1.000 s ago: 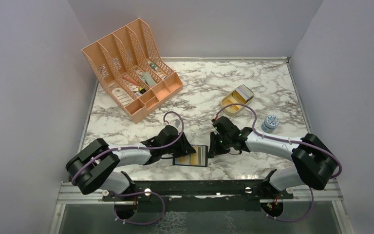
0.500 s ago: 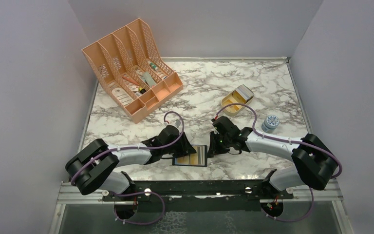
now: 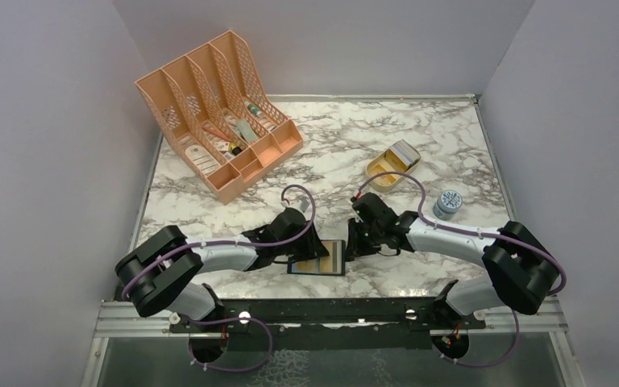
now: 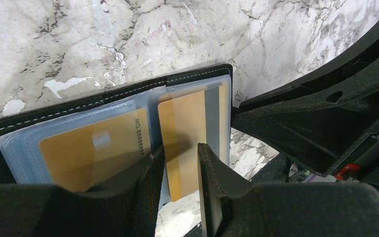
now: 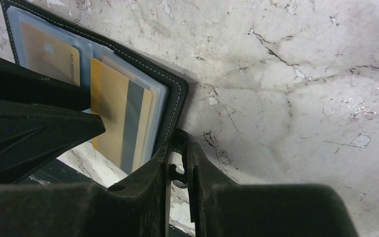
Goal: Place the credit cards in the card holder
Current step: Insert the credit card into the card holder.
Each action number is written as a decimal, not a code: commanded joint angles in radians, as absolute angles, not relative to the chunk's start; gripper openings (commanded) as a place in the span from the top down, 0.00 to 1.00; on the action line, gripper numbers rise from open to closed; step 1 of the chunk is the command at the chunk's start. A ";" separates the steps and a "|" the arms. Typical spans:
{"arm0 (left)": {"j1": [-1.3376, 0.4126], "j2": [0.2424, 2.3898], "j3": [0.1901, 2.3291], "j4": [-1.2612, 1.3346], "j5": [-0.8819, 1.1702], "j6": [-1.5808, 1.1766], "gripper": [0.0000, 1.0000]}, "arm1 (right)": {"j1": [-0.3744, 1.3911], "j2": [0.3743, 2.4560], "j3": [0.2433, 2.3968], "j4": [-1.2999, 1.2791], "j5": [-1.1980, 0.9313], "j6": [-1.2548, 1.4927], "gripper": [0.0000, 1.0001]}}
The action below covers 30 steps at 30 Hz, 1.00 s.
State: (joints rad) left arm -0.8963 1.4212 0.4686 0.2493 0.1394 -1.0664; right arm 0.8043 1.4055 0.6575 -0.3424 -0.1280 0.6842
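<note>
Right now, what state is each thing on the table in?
card holder: lying open, sleeves up
striped card: partly in a sleeve, sticking out
tan card: fully sleeved
left gripper: open over the striped card
right gripper: shut on the card holder's edge
gold tin: lid open

Overhead camera sits high at the near side, looking down and forward over the whole white marble-patterned table point(image 3: 451, 137). Both wrist cameras are in tight, low, facing each other across the open black leather-like folding card holder point(image 5: 177, 106): that's the patch all three share.
</note>
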 commanded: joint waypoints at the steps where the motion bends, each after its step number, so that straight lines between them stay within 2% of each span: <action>1: -0.921 1.438 0.514 0.260 0.109 -1.010 0.66 | 0.813 1.409 0.647 -0.284 -0.148 0.691 0.86; 9: -0.926 1.410 0.564 0.138 0.073 -0.951 0.50 | 0.813 1.403 0.680 -0.351 -0.078 0.675 0.88; 16: -0.913 1.319 0.585 -0.069 0.006 -0.942 0.40 | 0.813 1.364 0.699 -0.397 -0.032 0.664 0.90; 23: -0.833 1.207 0.555 -0.221 -0.027 -0.924 0.32 | 0.813 1.370 0.690 -0.384 -0.048 0.667 0.90; 30: -0.734 1.154 0.482 -0.209 0.020 -0.914 0.27 | 0.813 1.374 0.691 -0.373 -0.066 0.668 0.91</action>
State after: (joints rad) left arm -0.7628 1.1759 0.5232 -0.1791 0.0135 -0.9318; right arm 0.8059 1.3861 0.6704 -0.3813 -0.0719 0.6754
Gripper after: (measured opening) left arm 0.728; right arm 0.132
